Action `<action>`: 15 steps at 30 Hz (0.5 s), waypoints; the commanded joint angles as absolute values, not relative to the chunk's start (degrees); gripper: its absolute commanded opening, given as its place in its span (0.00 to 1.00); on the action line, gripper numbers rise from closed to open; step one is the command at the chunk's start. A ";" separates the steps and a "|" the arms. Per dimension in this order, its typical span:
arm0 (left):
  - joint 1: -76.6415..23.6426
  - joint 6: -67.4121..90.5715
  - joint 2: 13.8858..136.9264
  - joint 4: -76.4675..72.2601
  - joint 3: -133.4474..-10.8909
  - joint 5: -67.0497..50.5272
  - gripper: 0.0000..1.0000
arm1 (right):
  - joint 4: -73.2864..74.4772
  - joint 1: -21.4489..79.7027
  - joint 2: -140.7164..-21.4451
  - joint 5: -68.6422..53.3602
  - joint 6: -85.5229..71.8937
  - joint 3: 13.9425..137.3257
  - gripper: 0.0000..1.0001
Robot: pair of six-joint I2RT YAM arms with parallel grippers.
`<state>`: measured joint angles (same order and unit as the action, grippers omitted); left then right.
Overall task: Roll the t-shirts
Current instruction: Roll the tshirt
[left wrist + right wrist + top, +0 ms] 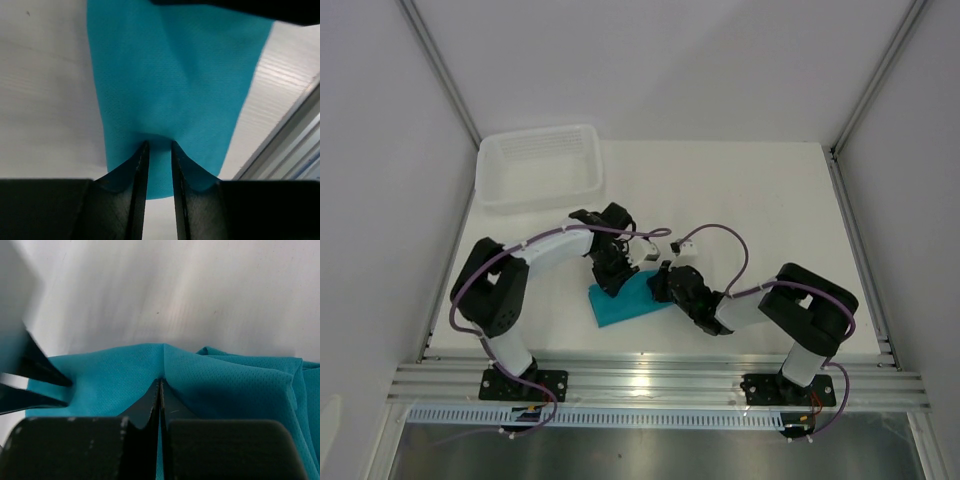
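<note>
left arm: elbow raised on the outer side, forearm reaching inward, left tool pointing down, nearer the arm bases than the shallow white plastic tray. its jaws stand narrowly apart with the tips on the teal soft cloth t-shirt; cloth shows through the gap, and i cannot tell whether any is pinched.

right arm: folded low, forearm angled towards the tray, right tool closed, a crease of the cloth gathered at its tips.

the t-shirt lies as a folded strip between the two tools, on the near side of the tray and well apart from it.

surface: white bench, with a ribbed aluminium rail along the edge opposite the tray. plain pale wall panels enclose the cell.
</note>
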<state>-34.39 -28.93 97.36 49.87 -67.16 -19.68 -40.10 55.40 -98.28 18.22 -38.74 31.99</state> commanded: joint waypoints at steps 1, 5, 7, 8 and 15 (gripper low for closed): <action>-34.01 -28.30 99.57 47.37 -66.80 -13.28 0.27 | -38.67 55.63 -97.47 20.04 -39.55 33.22 0.00; -34.10 -29.18 101.42 47.90 -65.40 -12.92 0.27 | -41.74 53.79 -95.45 18.55 -40.34 32.44 0.00; -34.10 -29.53 101.86 47.81 -65.04 -12.83 0.27 | -43.32 52.65 -95.01 17.84 -39.90 32.69 0.00; -34.01 -29.44 102.21 47.64 -64.87 -12.66 0.27 | -44.20 52.47 -95.10 17.58 -39.47 32.87 0.00; -34.10 -29.36 102.83 47.81 -64.95 -13.10 0.27 | -46.75 49.57 -99.22 16.26 -41.22 32.87 0.00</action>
